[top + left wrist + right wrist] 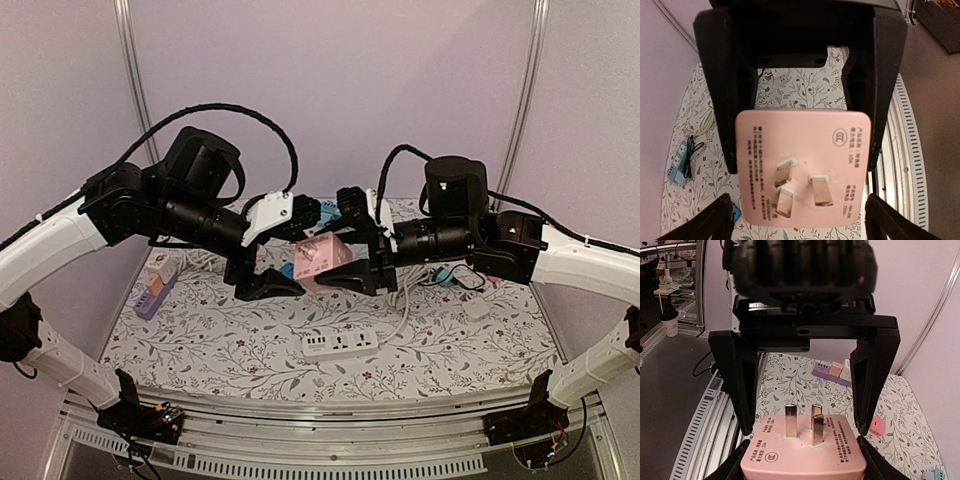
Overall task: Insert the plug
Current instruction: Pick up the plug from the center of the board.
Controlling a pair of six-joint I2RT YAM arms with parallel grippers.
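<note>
**A:** Top view first. Where is the plug?

**B:** The pink plug [322, 258] hangs in mid-air at frame centre, between the left gripper [298, 250] and the right gripper [348, 245]. Lower centre, a white power strip [342, 344] lies on the floral table [200, 330], well apart from the plug.

**A:** Which one has it?

**B:** I can't tell from above. In the left wrist view, the block fills the middle with its three flat pins [820, 190] facing the camera. The right gripper's black fingers [727, 130] press its two side walls. The left's own fingertips [720, 220], in the bottom corners, stand wider than the block and clear of it, so those jaws are spread and hold nothing.

**A:** And the right wrist view?

**B:** The plug sits at bottom centre with its pins pointing up the frame. The right's own fingers [732, 467] are clamped on both sides. The left's fingers [740, 390] reach down on either side, and I see no contact.

**A:** How will it handle?

**B:** I'd judge it light and rigid, a hard plastic shell. The walls look smooth, so it may twist under the push of insertion. Hold it on the flat opposite sides, well back from the pins. The strip looks light too and may slide.
</note>
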